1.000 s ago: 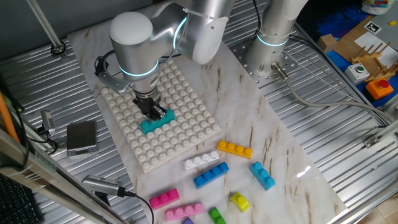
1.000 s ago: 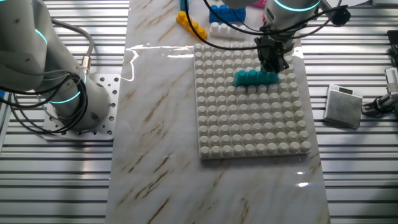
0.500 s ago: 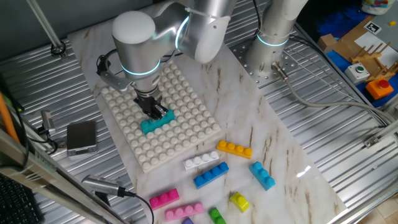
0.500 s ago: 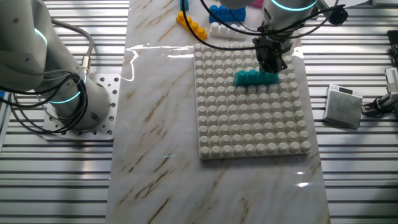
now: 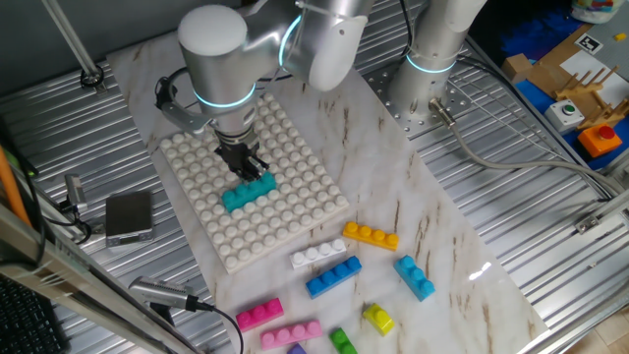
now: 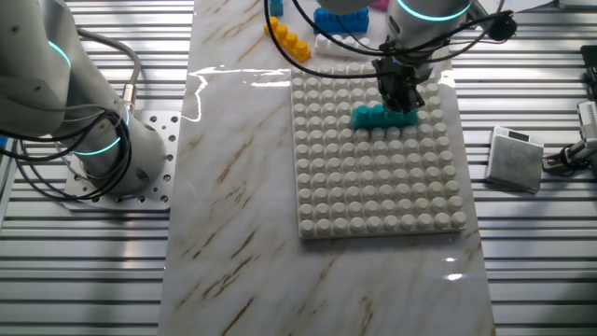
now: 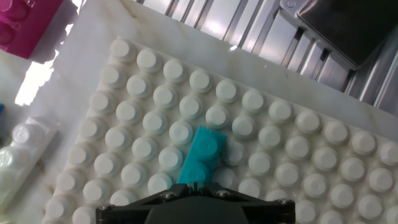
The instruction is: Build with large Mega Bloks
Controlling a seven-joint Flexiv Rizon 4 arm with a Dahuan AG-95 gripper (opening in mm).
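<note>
Gripper poised directly above the teal brick, which sits beneath its fingertips on the studded baseplate; whether the jaws grip it cannot be told.

Glossy plastic teal brick, studded baseplate

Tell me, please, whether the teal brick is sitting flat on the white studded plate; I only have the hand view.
Observer: Yes, the teal brick lies level on the plate, near its middle.
Operator: Is the gripper holding it?
Observer: The gripper hangs right over one end of the brick; I cannot tell whether the fingers touch it.
Operator: Which loose bricks can you see?
Observer: On the marble beyond the plate lie an orange brick, a yellow brick and a green brick, among others.
</note>
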